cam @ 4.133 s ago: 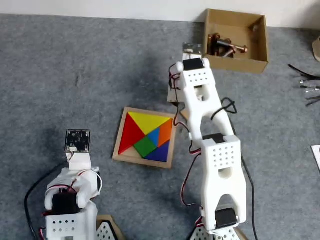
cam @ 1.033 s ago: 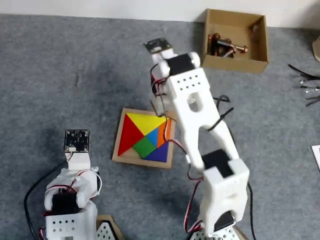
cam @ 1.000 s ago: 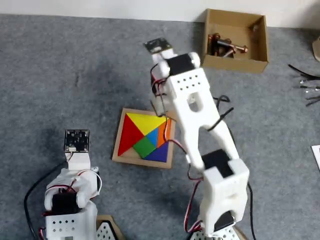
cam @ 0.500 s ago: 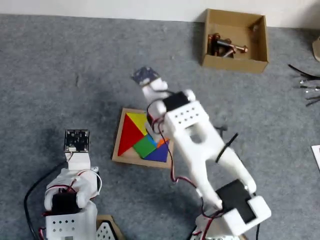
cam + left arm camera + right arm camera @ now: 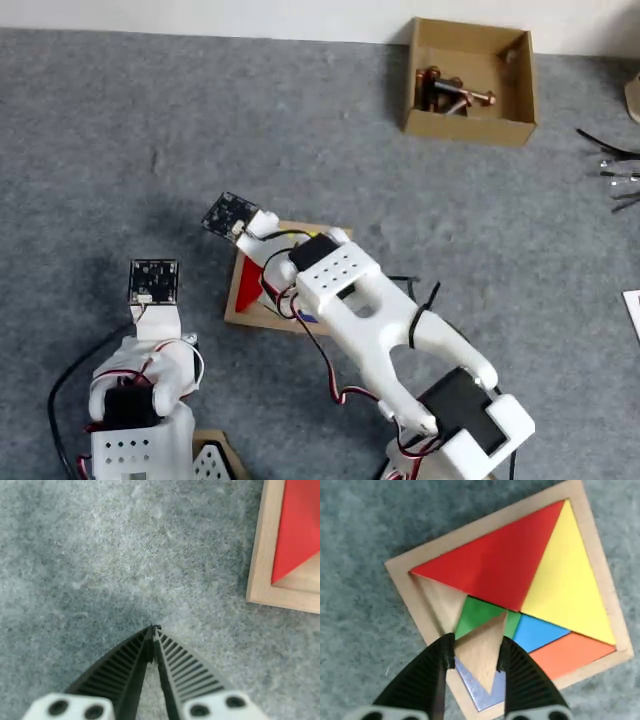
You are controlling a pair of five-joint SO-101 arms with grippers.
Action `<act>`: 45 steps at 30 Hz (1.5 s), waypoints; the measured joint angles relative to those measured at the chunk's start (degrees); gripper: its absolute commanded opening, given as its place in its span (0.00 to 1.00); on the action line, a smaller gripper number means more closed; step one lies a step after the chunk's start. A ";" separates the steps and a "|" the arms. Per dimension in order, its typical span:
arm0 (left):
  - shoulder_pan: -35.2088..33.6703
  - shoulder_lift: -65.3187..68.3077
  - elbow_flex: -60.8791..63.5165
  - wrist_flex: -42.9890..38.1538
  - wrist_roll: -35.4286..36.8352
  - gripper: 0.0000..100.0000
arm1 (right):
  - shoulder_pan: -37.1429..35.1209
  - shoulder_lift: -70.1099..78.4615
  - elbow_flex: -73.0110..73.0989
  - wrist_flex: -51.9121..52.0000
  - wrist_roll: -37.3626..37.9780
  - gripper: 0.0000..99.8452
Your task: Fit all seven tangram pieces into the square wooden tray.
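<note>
1. The right pincer (image 5: pixel 475 649) is pinching the plain wooden triangle (image 5: pixel 480 657) by one corner and an edge, flat side down. That grip leaves the piece level and two of its corners free, which looks sensible for dropping it into a slot.
2. It hangs over the near part of the square wooden tray (image 5: pixel 404 587), overlapping the green square (image 5: pixel 481 616) and the indigo piece (image 5: pixel 471 689). I cannot tell whether it touches them.
3. Just beside it is the one bare triangular gap (image 5: pixel 440 605), between the tray's rim, the red triangle (image 5: pixel 490 565) and the green square.
4. The yellow triangle (image 5: pixel 565 585), blue piece (image 5: pixel 537 632) and orange piece (image 5: pixel 570 655) sit flush, so six pieces are in and this looks like the last.
5. To my eye the triangle needs a sideways shift and a turn to match the gap before it is let go, otherwise a corner may catch on the red triangle's edge.
6. From above, the right arm (image 5: pixel 390 330) leans across the tray in the middle of the grey felt desk (image 5: pixel 150 120).
7. The left pincer (image 5: pixel 153 630) is pressed together on nothing, low over the felt left of the tray, out of the way.
8. A cardboard box (image 5: pixel 465 125) sits far right.
</note>
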 measured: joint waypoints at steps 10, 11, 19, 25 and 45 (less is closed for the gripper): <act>0.00 0.00 0.00 0.00 0.00 0.01 | -4.22 0.00 0.00 -0.18 0.53 0.00; 0.00 0.00 0.00 0.00 0.00 0.01 | -4.84 0.00 0.00 -0.18 0.53 0.01; 0.00 0.00 0.00 0.00 0.00 0.01 | -5.19 0.00 0.53 -2.55 0.53 0.04; -3.60 0.00 0.00 0.00 0.00 0.01 | -5.19 0.00 4.75 -7.21 0.53 0.04; -3.87 0.00 0.00 0.00 0.00 0.01 | -3.69 0.00 6.68 -9.32 0.53 0.17</act>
